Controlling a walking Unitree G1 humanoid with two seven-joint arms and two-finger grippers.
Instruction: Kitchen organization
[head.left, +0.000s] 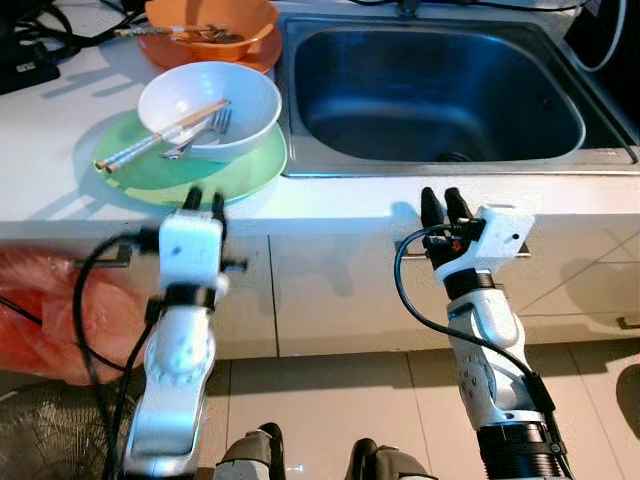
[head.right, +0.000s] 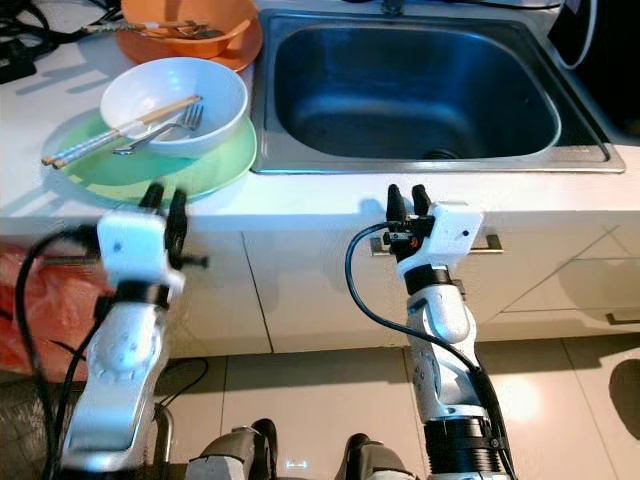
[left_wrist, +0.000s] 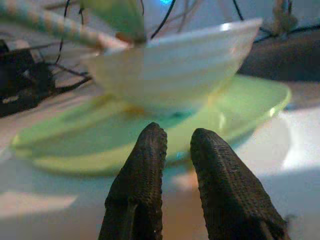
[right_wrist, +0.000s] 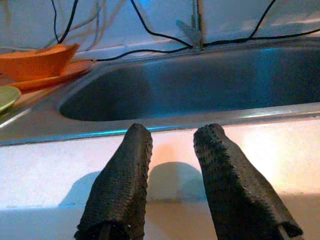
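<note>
A: Where the counter (head.left: 60, 150) meets its front edge, left tool (head.left: 204, 200) raised just short of the green plate (head.left: 160, 175), fingers a little apart, empty.

B: And on that plate?

A: White bowl (head.left: 205, 100) on it, with chopsticks (head.left: 165, 135) and fork (head.left: 205, 130) leaning inside. Orange bowl (head.left: 210, 25) on an orange plate (head.left: 265, 50) behind, beside the steel sink (head.left: 440, 90).

B: Right tool (head.left: 445, 205)?

A: Level with the counter edge below the sink, fingers slightly parted, holding nothing.
</note>
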